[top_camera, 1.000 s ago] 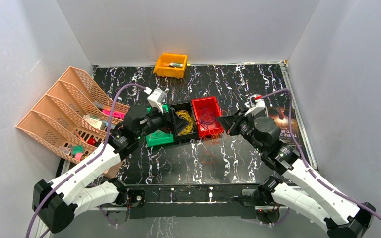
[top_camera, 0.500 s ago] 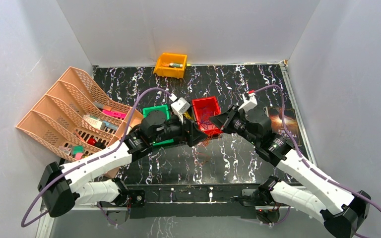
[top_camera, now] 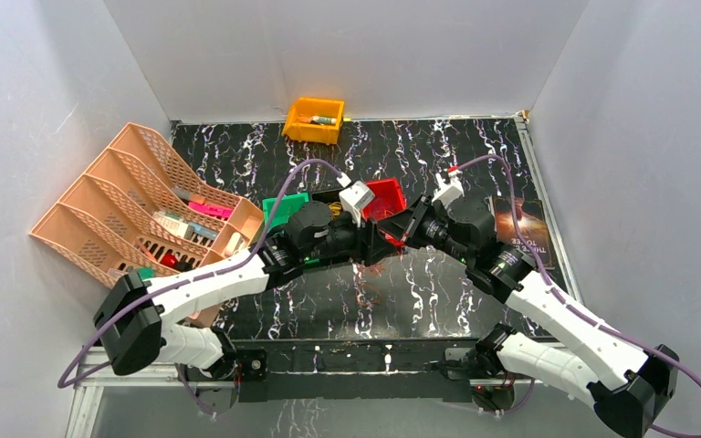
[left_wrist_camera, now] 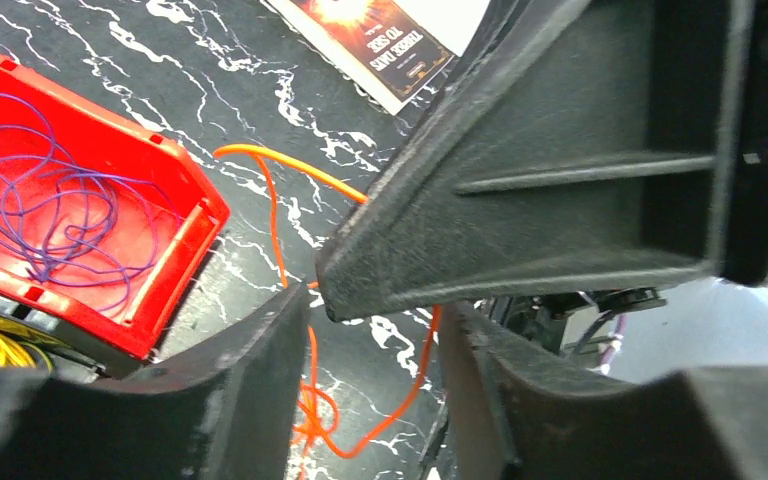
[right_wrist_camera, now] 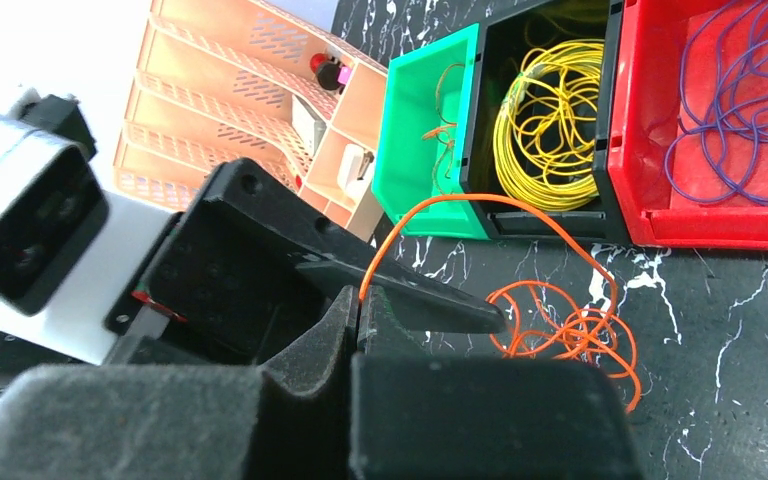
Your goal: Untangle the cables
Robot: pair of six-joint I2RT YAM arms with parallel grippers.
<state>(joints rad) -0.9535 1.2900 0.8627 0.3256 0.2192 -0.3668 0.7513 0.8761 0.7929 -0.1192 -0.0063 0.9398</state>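
Here our right gripper (right_wrist_camera: 358, 300) pinches the orange cable (right_wrist_camera: 582, 336), its knot on the table (right_wrist_camera: 730, 340) beside the bins (right_wrist_camera: 720, 238); our left gripper (left_wrist_camera: 372, 345) gapes half open around the strand, holding nothing. Closing now, we risk clamping that right gripper instead.

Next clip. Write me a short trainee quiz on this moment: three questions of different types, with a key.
1. True or false: the purple cable lies in the red bin.
2. Which cable is pinched by the fingers of the right gripper? A yellow, B orange, C purple.
3. Fill in: the yellow cable sits in the ___ bin.
Key: 1 true. 2 B: the orange cable comes out from between the shut fingers and runs to a tangle on the table. 3 black: the black bin stands between the green and red ones.
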